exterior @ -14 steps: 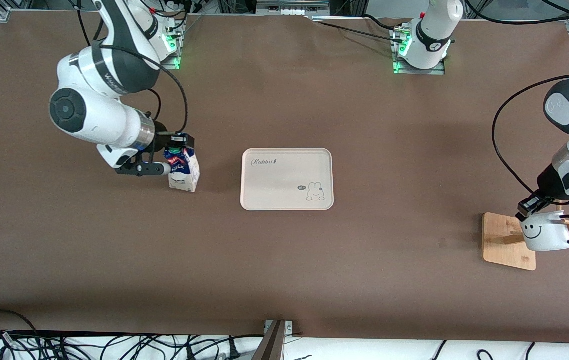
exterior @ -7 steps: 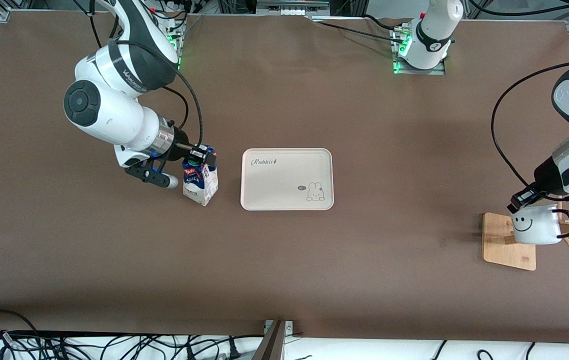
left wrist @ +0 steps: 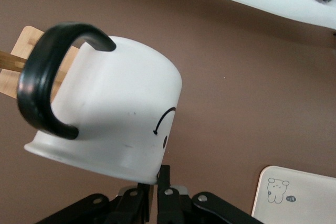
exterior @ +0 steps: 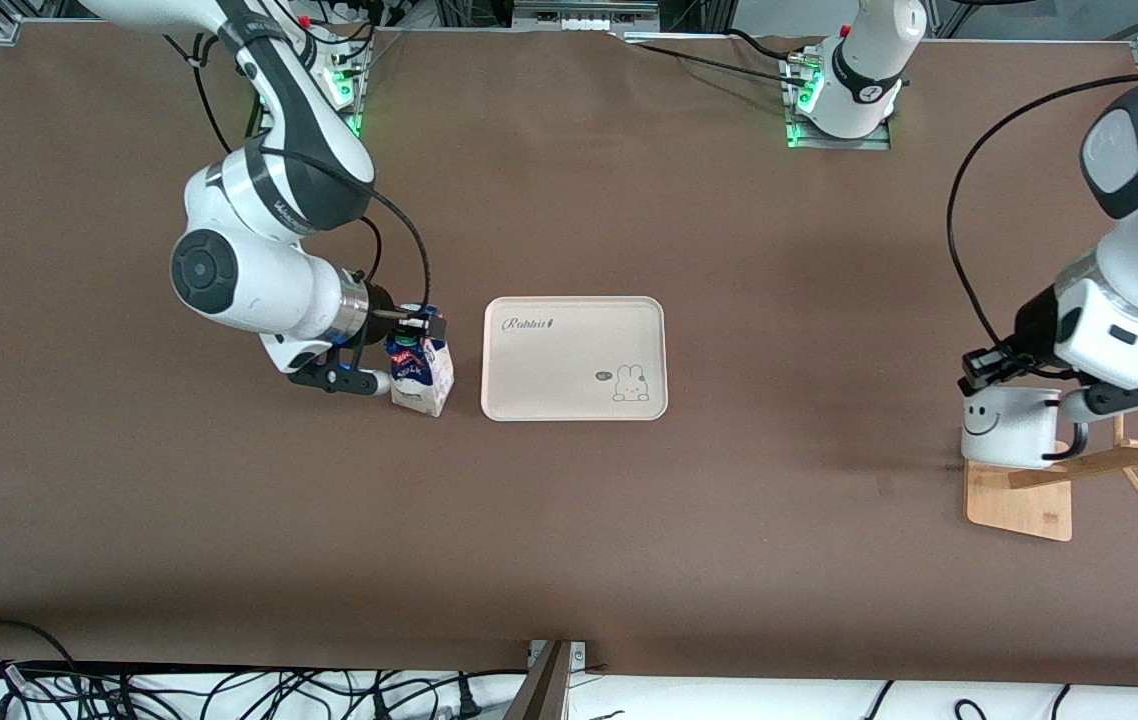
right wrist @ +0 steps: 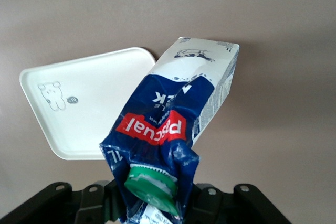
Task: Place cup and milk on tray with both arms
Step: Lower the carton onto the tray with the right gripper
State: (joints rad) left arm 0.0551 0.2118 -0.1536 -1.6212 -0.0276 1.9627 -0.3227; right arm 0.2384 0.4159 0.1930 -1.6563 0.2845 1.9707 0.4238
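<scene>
My right gripper (exterior: 417, 328) is shut on the top of the milk (exterior: 421, 374), a blue-topped carton with a green cap (right wrist: 152, 181), held in the air over the table just beside the tray's edge toward the right arm's end. The cream tray (exterior: 574, 357) with "Rabbit" script lies mid-table and also shows in the right wrist view (right wrist: 86, 100) and the left wrist view (left wrist: 299, 192). My left gripper (exterior: 991, 372) is shut on the rim of the white smiley cup (exterior: 1009, 428), held over the wooden stand base. The cup's black handle (left wrist: 44, 85) shows at the left of the left wrist view.
A wooden stand (exterior: 1019, 495) with a flat base and slanted pegs (exterior: 1104, 462) sits at the left arm's end of the table, under the cup. Cables lie along the table's edge nearest the camera (exterior: 229, 690).
My right gripper has carried the milk toward the tray. My left gripper has lifted the cup up and off the stand, moving it toward the tray's side.
</scene>
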